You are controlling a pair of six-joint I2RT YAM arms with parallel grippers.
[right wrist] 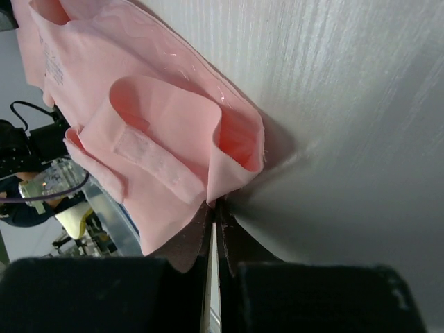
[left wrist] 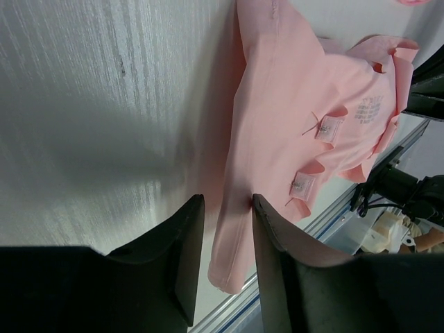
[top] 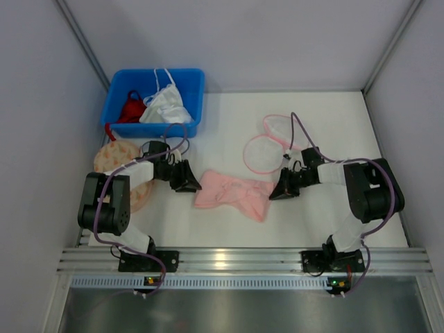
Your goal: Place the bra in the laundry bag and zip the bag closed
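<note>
The pale pink bra (top: pixel 232 194) lies crumpled on the white table between my two grippers. The laundry bag (top: pixel 266 151), two white mesh discs with thin pink rims, lies flat just beyond the bra's right end. My left gripper (top: pixel 186 182) is at the bra's left end. In the left wrist view it (left wrist: pixel 227 201) is open, and its jaws straddle a narrow end of the bra (left wrist: pixel 277 104). My right gripper (top: pixel 283 191) is at the bra's right end. In the right wrist view it (right wrist: pixel 216 205) is shut on a folded corner of the bra (right wrist: pixel 159 132).
A blue bin (top: pixel 187 87) at the back left holds a red garment (top: pixel 130 109) and a white garment (top: pixel 165 105). A beige orange-patterned round pouch (top: pixel 114 156) lies under the left arm. Grey walls close both sides, and a metal rail (top: pixel 236 260) runs along the near edge.
</note>
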